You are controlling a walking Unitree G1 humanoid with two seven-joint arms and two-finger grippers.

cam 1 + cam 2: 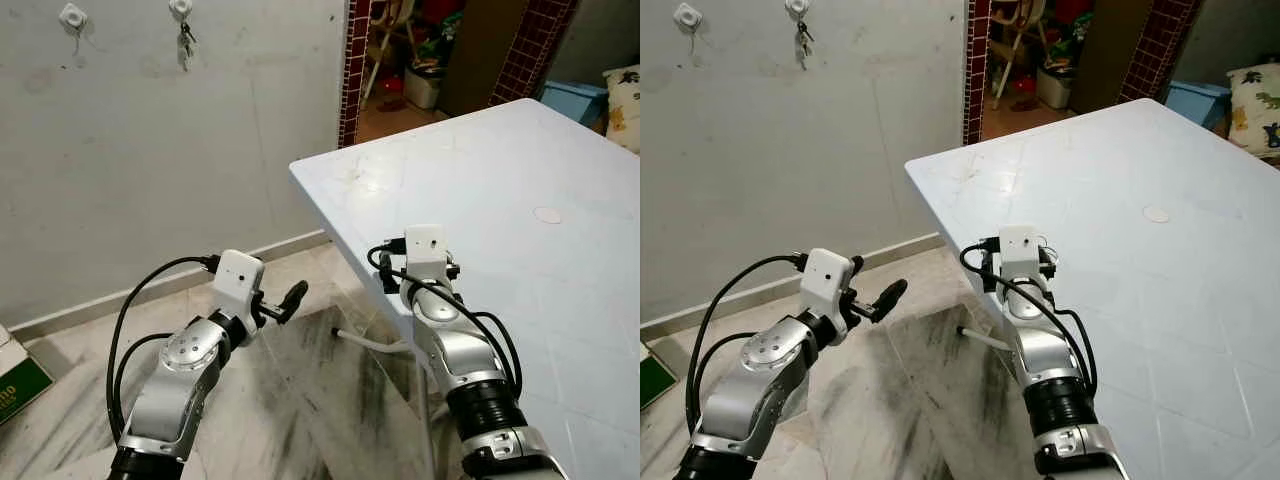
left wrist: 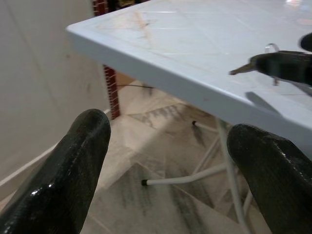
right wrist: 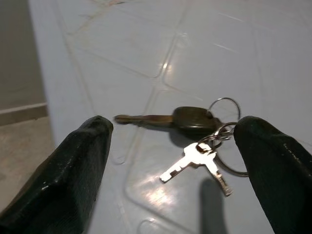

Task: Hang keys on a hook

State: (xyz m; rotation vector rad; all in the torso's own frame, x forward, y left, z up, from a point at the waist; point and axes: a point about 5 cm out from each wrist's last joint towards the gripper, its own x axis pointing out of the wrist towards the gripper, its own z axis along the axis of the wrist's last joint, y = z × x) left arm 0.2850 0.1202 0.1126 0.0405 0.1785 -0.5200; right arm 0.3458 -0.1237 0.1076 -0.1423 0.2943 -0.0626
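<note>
My right gripper (image 3: 170,161) hovers over the white table (image 1: 520,190), jaws open, with the keys (image 3: 195,141) lying flat between my 2 fingers. My left gripper (image 2: 170,170) is open over the floor (image 1: 290,400), beside the table's edge.

Shiny metal keys (image 3: 197,146) with a dark plastic head, glossy white table (image 1: 520,170), matt scuffed wall (image 1: 170,150), veined stone floor (image 1: 290,400)
</note>
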